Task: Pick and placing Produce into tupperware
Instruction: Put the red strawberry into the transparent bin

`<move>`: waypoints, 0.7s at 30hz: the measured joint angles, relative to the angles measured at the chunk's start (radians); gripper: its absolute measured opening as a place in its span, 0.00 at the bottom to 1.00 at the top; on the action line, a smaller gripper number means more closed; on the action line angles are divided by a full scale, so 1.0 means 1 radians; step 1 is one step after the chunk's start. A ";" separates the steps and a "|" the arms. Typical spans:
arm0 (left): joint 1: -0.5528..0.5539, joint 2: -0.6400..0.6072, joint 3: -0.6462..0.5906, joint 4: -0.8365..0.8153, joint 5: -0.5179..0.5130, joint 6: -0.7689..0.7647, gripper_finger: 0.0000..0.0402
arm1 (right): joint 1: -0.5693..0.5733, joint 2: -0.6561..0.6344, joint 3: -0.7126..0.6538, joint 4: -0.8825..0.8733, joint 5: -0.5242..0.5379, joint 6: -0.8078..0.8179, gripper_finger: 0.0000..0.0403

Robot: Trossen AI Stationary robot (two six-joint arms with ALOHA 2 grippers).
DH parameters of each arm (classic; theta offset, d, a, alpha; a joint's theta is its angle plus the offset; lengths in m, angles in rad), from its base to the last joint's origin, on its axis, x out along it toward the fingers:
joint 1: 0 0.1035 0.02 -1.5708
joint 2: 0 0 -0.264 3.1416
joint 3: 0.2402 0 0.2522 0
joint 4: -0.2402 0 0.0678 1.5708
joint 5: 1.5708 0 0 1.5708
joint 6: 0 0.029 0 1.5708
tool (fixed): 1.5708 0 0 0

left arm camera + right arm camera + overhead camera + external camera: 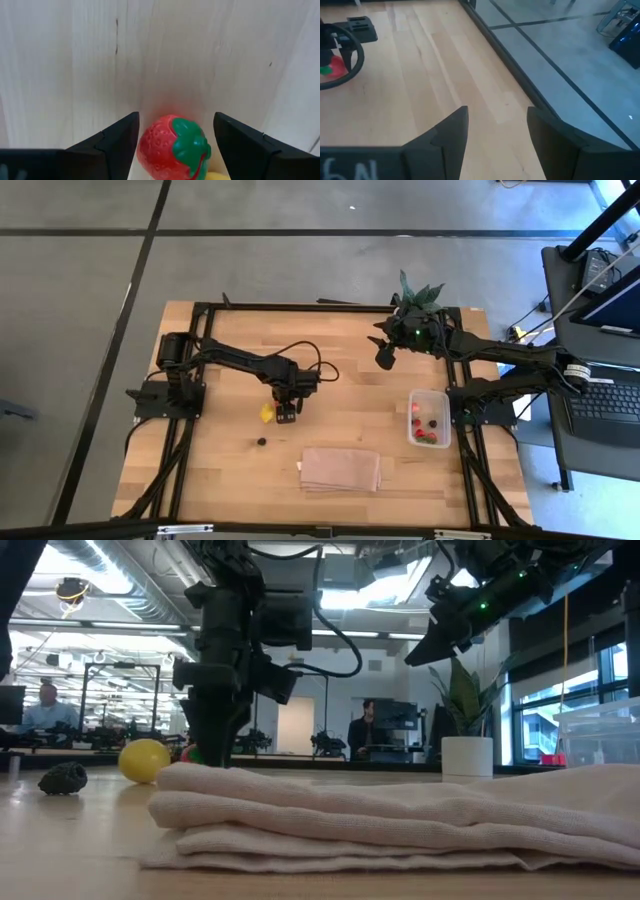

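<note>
On the wooden worktop, a dark berry and a yellow fruit still wait. The left gripper has its fingers wide around a strawberry, not yet gripped. A folded cloth lies midway. Several pieces already fill the clear container. The right gripper hovers with fingers apart, near the potted plant. The room behind looks like an office.

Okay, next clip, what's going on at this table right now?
The left hand is down on the table, open around a red-and-green strawberry, fingers either side but not closed. A yellow fruit lies right beside it and a dark berry nearer the table's front edge. The tupperware on the right already holds several pieces. The right hand waits open, raised near the plant.
</note>
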 joint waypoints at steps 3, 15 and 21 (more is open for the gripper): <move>0.000 0.000 0.000 -0.002 0.000 0.000 0.62 | 0.000 0.000 0.000 -0.003 0.000 0.000 0.51; 0.000 0.000 0.000 -0.019 0.005 -0.051 0.62 | 0.000 0.000 0.000 -0.016 0.000 0.000 0.51; -0.001 0.000 0.000 -0.037 0.005 -0.050 0.62 | 0.000 0.000 0.000 -0.023 0.000 0.000 0.51</move>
